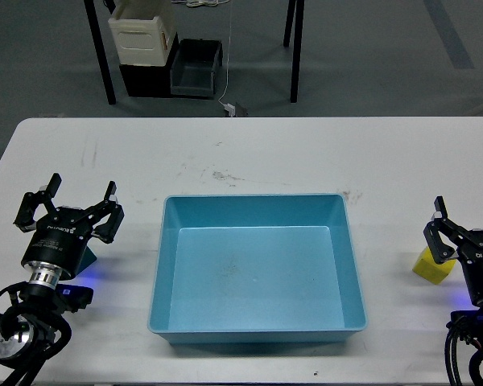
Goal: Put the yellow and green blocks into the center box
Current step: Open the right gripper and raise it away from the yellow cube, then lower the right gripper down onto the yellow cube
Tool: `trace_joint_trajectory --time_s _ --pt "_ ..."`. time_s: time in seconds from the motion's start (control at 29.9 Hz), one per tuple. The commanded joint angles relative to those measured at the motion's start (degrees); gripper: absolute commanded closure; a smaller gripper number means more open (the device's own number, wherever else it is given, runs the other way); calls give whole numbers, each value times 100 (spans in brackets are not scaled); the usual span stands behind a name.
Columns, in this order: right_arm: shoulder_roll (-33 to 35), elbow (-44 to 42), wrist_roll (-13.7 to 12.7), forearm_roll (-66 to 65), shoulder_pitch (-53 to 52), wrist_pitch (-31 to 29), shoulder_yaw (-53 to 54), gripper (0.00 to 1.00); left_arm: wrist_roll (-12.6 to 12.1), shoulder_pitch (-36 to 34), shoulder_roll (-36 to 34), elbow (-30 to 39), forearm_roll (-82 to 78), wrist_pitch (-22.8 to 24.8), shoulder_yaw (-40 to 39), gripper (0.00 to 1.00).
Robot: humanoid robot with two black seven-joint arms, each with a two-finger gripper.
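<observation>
The light-blue center box (165, 265) lies in the middle of the white table, and its inside is bare. My left gripper (76, 201) hovers to the box's left, its two fingers spread wide and open, with nothing between them. A dark green block (85, 259) peeks out from under its body, mostly hidden. The yellow block (431, 266) rests on the table right of the box. My right gripper (472, 228) is just beside and above it at the frame's right edge. One finger (439, 233) shows, splayed outward, and holds nothing.
The table's far edge runs across the top of the view. Beyond it on the floor stand a cream-white container (142, 34), a dark grey bin (196, 66) and black table legs (101, 56). Blue light glows under both wrists.
</observation>
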State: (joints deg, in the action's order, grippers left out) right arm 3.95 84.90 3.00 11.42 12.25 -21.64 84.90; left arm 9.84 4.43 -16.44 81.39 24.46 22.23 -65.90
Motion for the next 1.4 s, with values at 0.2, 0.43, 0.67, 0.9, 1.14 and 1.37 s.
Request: trace_joint_trajectory --time_s 0.2,0.43,0.67,0.9,1.14,1.37 --pt "-9 -52 52 -44 -21 -15 35 0 1 -12 27 0 -2 -52 -46 0" --pt "746 -184 113 -1841 -680 -33 158 0 158 -12 36 -9 -2 -52 -98 0" --pt "1634 -123 114 -5742 -1575 800 282 0 519 -21 36 0 -2 -52 -116 0" --pt "2099 -193 122 -9243 -2859 1242 -306 0 519 -21 71 -9 -2 -61 -99 0" --pt "3672 -912 1797 -10230 -4325 1128 -2501 0 519 -29 89 -9 -11 -52 -116 0" --pt "5413 -1098 2500 -10380 -6373 241 -5515 1 519 -65 89 -9 -11 -52 -116 0"
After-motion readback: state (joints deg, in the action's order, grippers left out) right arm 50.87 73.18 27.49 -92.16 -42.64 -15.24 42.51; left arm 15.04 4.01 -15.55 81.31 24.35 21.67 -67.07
